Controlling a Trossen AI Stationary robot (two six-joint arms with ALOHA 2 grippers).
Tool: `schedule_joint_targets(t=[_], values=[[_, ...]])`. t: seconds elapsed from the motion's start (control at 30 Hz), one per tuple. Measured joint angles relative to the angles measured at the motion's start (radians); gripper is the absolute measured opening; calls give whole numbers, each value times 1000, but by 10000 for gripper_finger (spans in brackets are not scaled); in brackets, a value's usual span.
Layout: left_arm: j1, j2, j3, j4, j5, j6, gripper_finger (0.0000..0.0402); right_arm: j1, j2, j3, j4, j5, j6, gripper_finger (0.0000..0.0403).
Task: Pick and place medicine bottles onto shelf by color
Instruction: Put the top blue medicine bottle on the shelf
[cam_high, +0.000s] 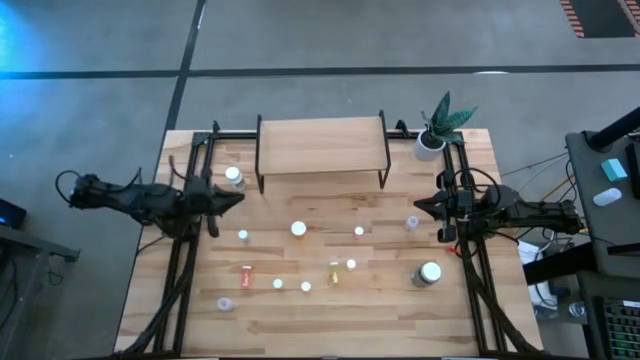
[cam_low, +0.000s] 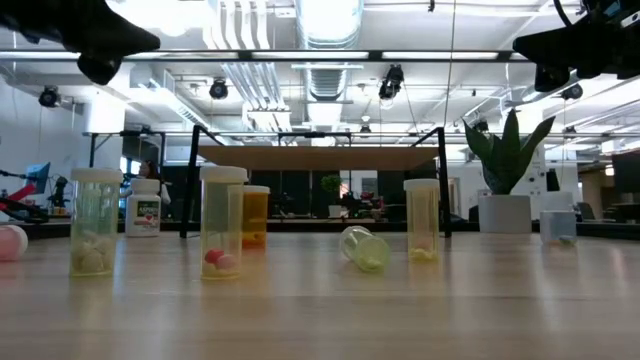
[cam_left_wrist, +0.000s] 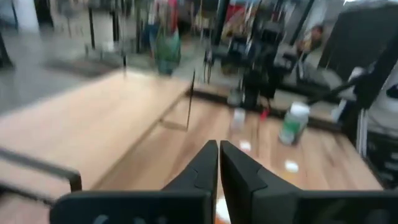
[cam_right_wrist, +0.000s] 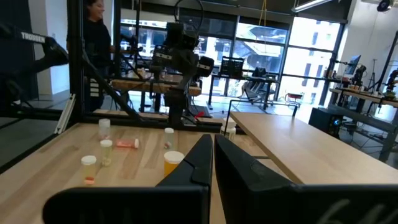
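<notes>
Both grippers closed and empty, left (cam_high: 232, 200) and right (cam_high: 420, 205) flanking the bare shelf (cam_high: 322, 146); open before descending on nearest bottle (cam_high: 298, 229), grasp mid-body.

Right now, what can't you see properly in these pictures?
- Bottle colours: in the high view the medicine bottles are too small; mostly white caps show.
- Shelf top: in the low view the shelf shows edge-on, so its top surface is hidden.
- Left wrist view: blurred; the bottle by the far edge has no readable label.
- Label on the white bottle, low view: too small.
</notes>
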Motion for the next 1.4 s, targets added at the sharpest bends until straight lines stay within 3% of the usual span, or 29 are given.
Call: schedule_joint_targets(t=[0.17, 0.37, 0.5, 0.63, 0.77, 1.03, 1.4], values=[[-1, 138, 76, -86, 47, -59, 63, 0, 0, 0, 0, 0, 0, 9], [0, 269, 186, -338, 46, -300, 169, 0, 0, 0, 0, 0, 0, 9], [0, 386, 291, -382, 105, -349, 206, 0, 0, 0, 0, 0, 0, 9], [-1, 518, 427, -465, 121, -349, 212, 0, 0, 0, 0, 0, 0, 9], [0, 624, 478, -542, 122, -350, 212, 0, 0, 0, 0, 0, 0, 9], [0, 750, 479, -543, 142, -427, 212, 0, 0, 0, 0, 0, 0, 9], [-1, 772, 391, -674, 253, -616, 213, 0, 0, 0, 0, 0, 0, 9]])
